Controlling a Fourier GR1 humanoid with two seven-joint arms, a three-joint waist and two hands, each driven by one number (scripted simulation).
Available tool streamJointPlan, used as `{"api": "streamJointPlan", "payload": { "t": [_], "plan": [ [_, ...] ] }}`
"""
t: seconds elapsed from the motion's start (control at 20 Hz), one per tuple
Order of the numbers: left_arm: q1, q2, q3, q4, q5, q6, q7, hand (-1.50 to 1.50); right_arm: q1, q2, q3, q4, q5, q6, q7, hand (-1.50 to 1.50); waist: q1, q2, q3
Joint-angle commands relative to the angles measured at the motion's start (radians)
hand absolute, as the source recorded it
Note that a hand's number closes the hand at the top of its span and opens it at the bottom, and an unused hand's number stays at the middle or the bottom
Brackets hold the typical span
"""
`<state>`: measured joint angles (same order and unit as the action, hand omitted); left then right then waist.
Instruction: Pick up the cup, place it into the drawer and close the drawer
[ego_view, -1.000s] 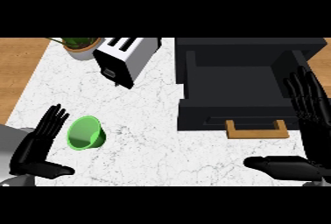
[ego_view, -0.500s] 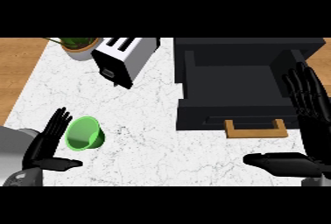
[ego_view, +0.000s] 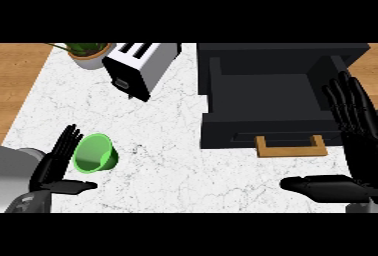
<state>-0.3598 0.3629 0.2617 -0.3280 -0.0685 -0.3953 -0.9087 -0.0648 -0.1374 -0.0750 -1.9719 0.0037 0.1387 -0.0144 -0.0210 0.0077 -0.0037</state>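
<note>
At the lower left of the frame the left hand (ego_view: 55, 167) stands spread, fingers straight and just beside the cup (ego_view: 94, 153), thumb (ego_view: 70, 187) pointing under it; nothing is held. The cup stands upright on the surface (ego_view: 170, 155). To grasp well, the fingers should curl round its wall, thumb opposite. At the right edge the right hand (ego_view: 354, 150) rests with fingers apart. Beyond, upper right, the drawer (ego_view: 266, 87) stands pulled out, handle (ego_view: 290, 148) toward us.
</note>
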Motion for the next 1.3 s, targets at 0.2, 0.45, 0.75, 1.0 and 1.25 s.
{"api": "streamJointPlan", "payload": {
  "t": [0.2, 0.45, 0.75, 1.0, 1.25],
  "plan": [
    [-0.06, -0.04, -0.01, 0.091, -0.021, -0.037, -0.147, -1.5, 0.035, -0.011, -0.015, -0.011, -0.028, 0.033, -0.023, -1.5, -0.013, 0.003, -0.001],
    [-0.066, -0.045, -0.02, 0.089, -0.025, -0.06, -0.165, -1.5, 0.006, 0.027, 0.025, 0.01, 0.027, -0.011, -0.012, -1.5, 0.002, 0.0, 0.0],
    [-0.083, -0.044, -0.007, 0.112, -0.003, -0.122, -0.162, -1.5, 0.011, 0.02, 0.027, -0.002, 0.015, 0.005, -0.001, -1.5, -0.009, 0.003, -0.002],
    [-0.089, -0.104, -0.026, 0.083, 0.0, -0.147, -0.162, -1.5, -0.029, 0.002, 0.011, -0.002, 0.001, 0.009, 0.043, -1.5, -0.002, 0.0, -0.001],
    [-0.093, -0.084, -0.033, 0.068, 0.021, -0.279, -0.148, -1.5, -0.002, 0.0, -0.017, 0.062, -0.017, 0.031, -0.052, -1.5, -0.002, 0.003, -0.001]
  ]
}}
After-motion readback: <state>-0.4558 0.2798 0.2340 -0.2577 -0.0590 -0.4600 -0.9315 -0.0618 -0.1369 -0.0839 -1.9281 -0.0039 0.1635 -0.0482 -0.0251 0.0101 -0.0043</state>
